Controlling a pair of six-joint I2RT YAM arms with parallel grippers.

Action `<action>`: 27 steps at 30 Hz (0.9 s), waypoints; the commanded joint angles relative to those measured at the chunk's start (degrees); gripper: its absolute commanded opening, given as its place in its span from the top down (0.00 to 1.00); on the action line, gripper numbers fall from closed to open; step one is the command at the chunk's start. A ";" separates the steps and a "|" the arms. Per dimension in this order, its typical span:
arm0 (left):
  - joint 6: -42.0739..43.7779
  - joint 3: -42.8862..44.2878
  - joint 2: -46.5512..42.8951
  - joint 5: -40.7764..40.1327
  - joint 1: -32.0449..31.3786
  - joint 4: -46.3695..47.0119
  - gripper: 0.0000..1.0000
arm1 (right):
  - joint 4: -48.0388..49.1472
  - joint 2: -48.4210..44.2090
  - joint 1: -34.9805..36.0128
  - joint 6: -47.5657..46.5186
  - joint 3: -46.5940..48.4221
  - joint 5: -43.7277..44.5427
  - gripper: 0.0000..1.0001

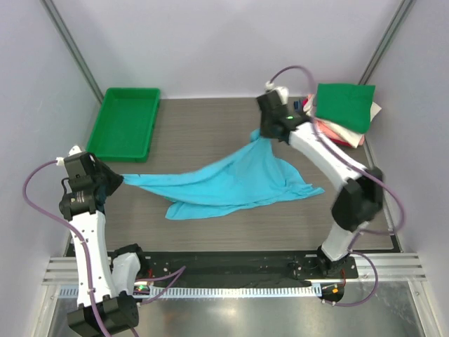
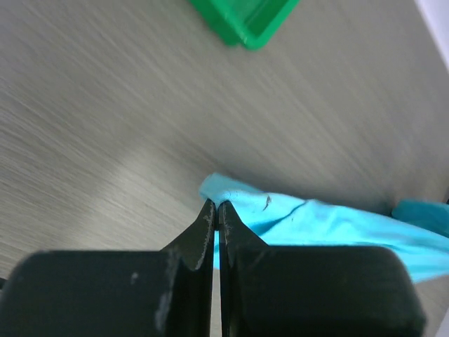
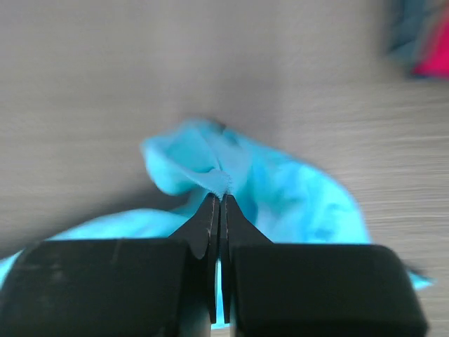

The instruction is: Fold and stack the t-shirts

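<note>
A turquoise t-shirt (image 1: 224, 181) is stretched across the table between both grippers, its middle sagging onto the surface. My left gripper (image 1: 118, 178) is shut on its left corner (image 2: 231, 195) at the table's left side. My right gripper (image 1: 265, 135) is shut on its far edge (image 3: 219, 179) and holds it raised at the back. A stack of folded t-shirts (image 1: 342, 107), green on top with pink and cream below, lies at the back right; a blur of it shows in the right wrist view (image 3: 424, 42).
A rigid green plastic tray (image 1: 125, 123) stands at the back left, and its corner shows in the left wrist view (image 2: 247, 21). Grey walls close in the table on three sides.
</note>
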 commanded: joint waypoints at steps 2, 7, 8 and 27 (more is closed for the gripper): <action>-0.55 3.13 -0.81 -6.02 0.40 -0.79 1.00 | 0.06 -17.22 -3.45 3.55 -2.69 5.25 0.99; -1.86 2.87 -0.72 -5.31 0.40 -0.62 1.00 | 0.06 -26.02 -6.35 5.40 -13.68 0.77 0.99; -1.86 2.96 -0.98 -5.58 0.31 -0.71 1.00 | 0.06 -26.90 -6.36 5.67 -14.74 0.24 0.99; 1.30 -3.11 -6.18 -1.45 0.22 0.00 1.00 | 9.64 -31.60 -1.88 8.40 -32.54 -14.44 0.23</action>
